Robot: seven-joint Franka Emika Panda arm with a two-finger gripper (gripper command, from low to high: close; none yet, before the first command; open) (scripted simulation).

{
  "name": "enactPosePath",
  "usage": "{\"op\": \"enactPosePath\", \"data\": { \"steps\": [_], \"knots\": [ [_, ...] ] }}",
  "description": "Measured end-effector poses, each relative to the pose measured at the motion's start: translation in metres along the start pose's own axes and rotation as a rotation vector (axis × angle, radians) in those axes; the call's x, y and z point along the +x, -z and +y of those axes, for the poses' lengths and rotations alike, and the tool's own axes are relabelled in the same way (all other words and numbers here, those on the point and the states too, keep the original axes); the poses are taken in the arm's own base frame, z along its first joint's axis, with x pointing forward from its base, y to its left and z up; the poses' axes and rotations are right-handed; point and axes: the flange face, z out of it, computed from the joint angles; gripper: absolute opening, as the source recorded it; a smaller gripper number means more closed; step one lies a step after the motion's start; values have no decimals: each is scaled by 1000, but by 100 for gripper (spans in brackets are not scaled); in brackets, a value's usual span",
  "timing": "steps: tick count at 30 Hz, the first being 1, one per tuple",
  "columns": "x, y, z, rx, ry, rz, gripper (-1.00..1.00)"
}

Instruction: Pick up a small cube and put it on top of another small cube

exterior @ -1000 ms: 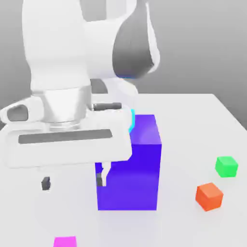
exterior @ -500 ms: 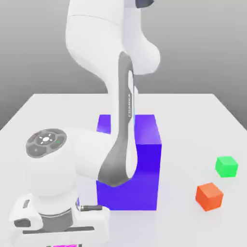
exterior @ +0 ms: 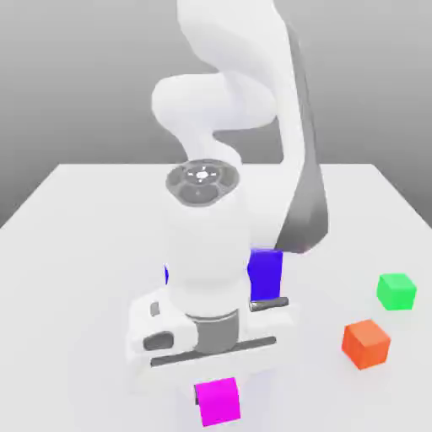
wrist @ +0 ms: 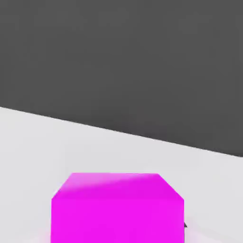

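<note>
Below tool [exterior: 221, 384]: small cube [exterior: 218, 401], near table [exterior: 84, 253] edge.

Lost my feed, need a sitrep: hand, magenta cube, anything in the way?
Hand directly over magenta cube, near table's front edge. Green cube and orange-red cube sit apart at exterior view's right. Blue-violet block behind the arm, nothing blocking the cube.

Magenta cube [wrist: 117, 209] held above white table [wrist: 47, 142]
</note>
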Motion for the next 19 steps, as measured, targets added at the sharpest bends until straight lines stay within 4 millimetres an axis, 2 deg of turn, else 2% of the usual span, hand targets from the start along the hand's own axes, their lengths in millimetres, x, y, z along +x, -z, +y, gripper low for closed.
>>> {"op": "enactPosePath", "data": {
  "steps": [3,5,6,8,10,11,12,13,15,16,19],
  "knots": [
    [-72,4,-49,-2,111,-10,-100],
    [-130,7,-76,-7,196,-11,-100],
    [-167,9,-91,-11,255,-10,-100],
    [-257,10,-116,-23,413,-4,-100],
    [-352,8,-123,-38,572,13,-100],
    [-399,0,-121,-44,657,22,-100],
    [-421,-9,-119,-46,696,27,-100],
    [-387,-17,-118,-45,608,31,-100],
    [-376,-37,-115,-45,576,34,-100],
    [-374,-45,-114,-45,572,34,100],
    [-374,-45,-114,-45,572,34,100]
  ]
}}
